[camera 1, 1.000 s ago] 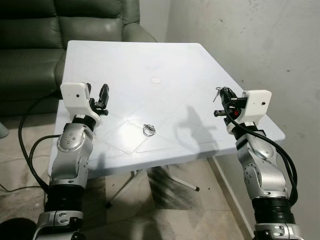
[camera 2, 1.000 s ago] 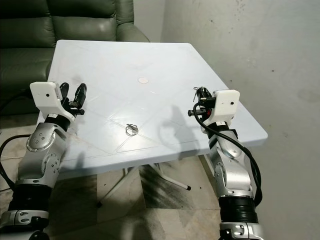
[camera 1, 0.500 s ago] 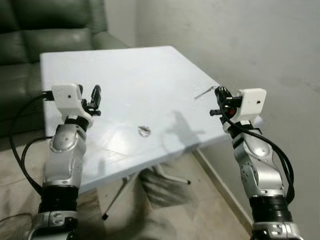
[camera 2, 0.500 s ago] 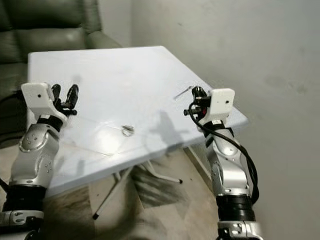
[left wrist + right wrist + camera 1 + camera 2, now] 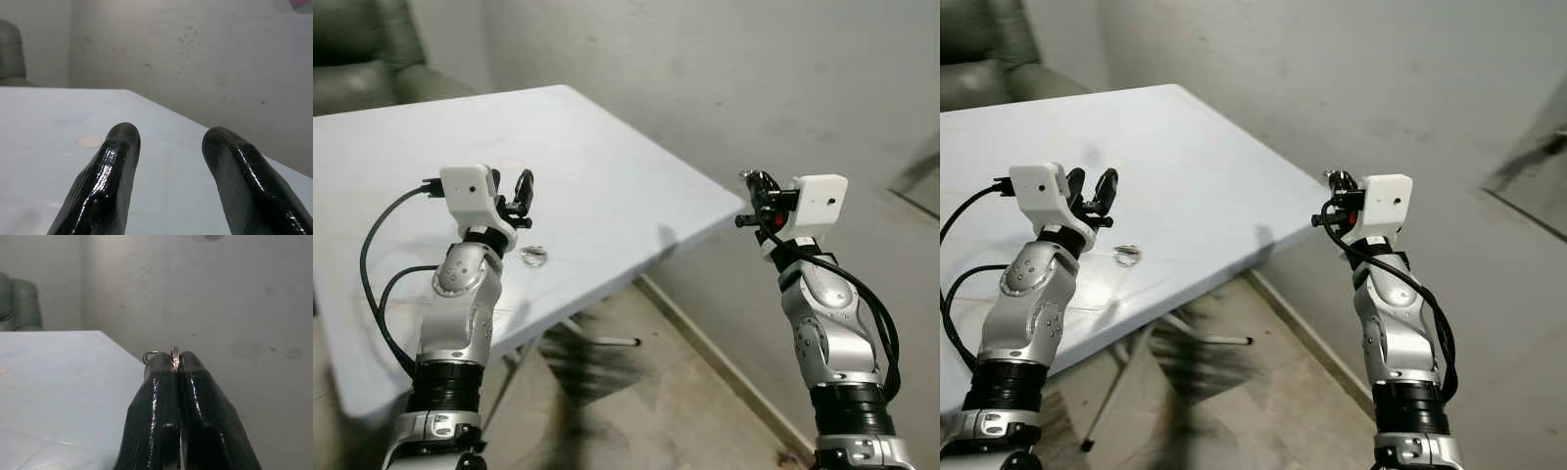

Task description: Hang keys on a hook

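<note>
Right claw (image 5: 175, 363) pinched tight on the keys (image 5: 172, 352), a key tip and a bit of ring poking out between the fingertips, held in the air past the bench's (image 5: 607, 186) right edge, in front of the grey wall (image 5: 724, 88). Left claw (image 5: 168, 139) fingers apart, holding nothing, above the bench near its front edge. A small metal ring (image 5: 534, 258) lies on the bench just beside the left claw. Versus a second ago, the whole view has swung right: sofa (image 5: 372, 49) mostly out, more wall and floor in; ring same spot on bench
</note>
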Tool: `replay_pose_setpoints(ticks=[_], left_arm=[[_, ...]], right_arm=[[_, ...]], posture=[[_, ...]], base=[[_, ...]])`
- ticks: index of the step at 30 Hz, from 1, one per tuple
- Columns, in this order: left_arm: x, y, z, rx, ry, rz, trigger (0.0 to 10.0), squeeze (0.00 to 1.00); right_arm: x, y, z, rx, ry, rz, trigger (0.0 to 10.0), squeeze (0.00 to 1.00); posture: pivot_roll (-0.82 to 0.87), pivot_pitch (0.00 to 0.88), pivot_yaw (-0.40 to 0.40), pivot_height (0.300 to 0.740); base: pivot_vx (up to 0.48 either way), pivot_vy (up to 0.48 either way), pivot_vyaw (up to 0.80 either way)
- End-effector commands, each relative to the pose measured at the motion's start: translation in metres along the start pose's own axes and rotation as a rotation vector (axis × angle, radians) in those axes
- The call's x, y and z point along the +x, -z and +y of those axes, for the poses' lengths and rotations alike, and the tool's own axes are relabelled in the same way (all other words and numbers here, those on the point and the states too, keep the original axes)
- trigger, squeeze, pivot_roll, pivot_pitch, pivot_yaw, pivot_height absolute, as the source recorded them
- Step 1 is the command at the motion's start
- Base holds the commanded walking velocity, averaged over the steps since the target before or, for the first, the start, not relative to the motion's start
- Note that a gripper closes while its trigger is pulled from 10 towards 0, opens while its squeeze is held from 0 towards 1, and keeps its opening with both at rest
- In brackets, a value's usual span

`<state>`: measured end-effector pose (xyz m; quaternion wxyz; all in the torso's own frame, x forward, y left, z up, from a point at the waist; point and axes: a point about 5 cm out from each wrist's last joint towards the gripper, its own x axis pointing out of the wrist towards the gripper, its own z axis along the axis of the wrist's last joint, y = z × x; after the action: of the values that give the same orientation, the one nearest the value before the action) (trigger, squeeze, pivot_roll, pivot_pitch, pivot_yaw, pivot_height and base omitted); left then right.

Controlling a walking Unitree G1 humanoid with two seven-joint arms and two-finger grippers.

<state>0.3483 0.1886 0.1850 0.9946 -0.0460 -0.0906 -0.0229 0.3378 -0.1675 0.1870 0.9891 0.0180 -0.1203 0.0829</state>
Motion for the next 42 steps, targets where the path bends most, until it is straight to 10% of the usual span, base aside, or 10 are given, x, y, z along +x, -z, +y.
replay_pose_setpoints(ticks=[1,42], left_arm=[[0.002,-0.002,-0.008,-0.003,0.021,-0.003,10.0,0.0],[0.003,0.007,-0.024,-0.021,0.075,0.051,10.0,0.0]], right_arm=[[0.0,-0.004,-0.003,-0.012,0.012,-0.01,10.0,0.0],[-0.002,-0.005,-0.007,-0.012,0.031,-0.013,10.0,0.0]], posture=[[-0.04,0.0,-0.073,0.74],[-0.05,0.0,-0.074,0.74]], base=[[0.0,0.0,-0.73],[0.0,0.0,-0.51]])
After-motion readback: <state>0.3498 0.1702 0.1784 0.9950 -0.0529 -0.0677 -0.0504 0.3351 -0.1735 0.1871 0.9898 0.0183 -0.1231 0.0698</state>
